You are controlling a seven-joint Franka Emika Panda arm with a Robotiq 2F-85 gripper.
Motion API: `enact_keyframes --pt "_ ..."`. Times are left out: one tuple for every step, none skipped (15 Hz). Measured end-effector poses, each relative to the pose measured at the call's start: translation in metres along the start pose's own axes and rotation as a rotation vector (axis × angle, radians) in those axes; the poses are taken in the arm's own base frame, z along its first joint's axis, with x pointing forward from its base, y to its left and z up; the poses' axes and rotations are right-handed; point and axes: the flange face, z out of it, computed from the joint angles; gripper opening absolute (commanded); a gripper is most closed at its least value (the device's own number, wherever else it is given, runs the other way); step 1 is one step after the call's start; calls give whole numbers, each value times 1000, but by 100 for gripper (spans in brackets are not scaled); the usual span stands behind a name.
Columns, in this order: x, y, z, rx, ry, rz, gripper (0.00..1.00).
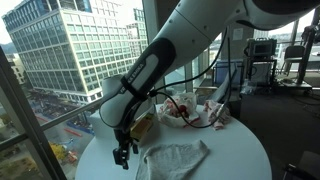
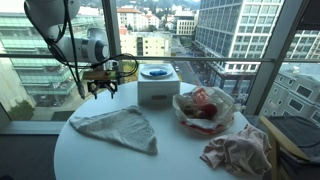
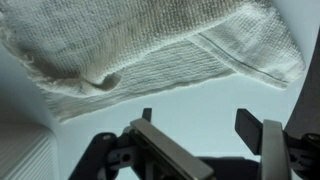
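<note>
Wrist view: end effector (image 3: 197,125) gapes near towel (image 3: 150,50).

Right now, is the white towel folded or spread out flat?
Partly folded: in the wrist view one layer of the towel lies over another.

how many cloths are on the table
2: a pale knitted towel lying flat near the open gripper, and a crumpled pinkish cloth beside the plastic bag. The bag's contents are unclear and may hide more fabric.
</note>
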Motion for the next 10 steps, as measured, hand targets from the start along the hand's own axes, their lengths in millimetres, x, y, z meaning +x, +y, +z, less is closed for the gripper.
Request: enact_keyframes --pt "-2 13 1 -16 2 56 100" --pt "-5 24 3 -31 1 112 100" --pt "-7 33 7 -47 -4 161 100" --pt "-10 41 11 -61 -11 203 100" --pt "-12 45 16 -73 -19 238 100" --pt "-14 48 22 -83 -26 269 100" --pt "-16 50 28 -92 -32 298 100" --pt "-16 52 32 -99 -35 329 100" --pt "-16 54 36 -104 -37 359 100" --pt "-15 57 40 -108 -37 385 100"
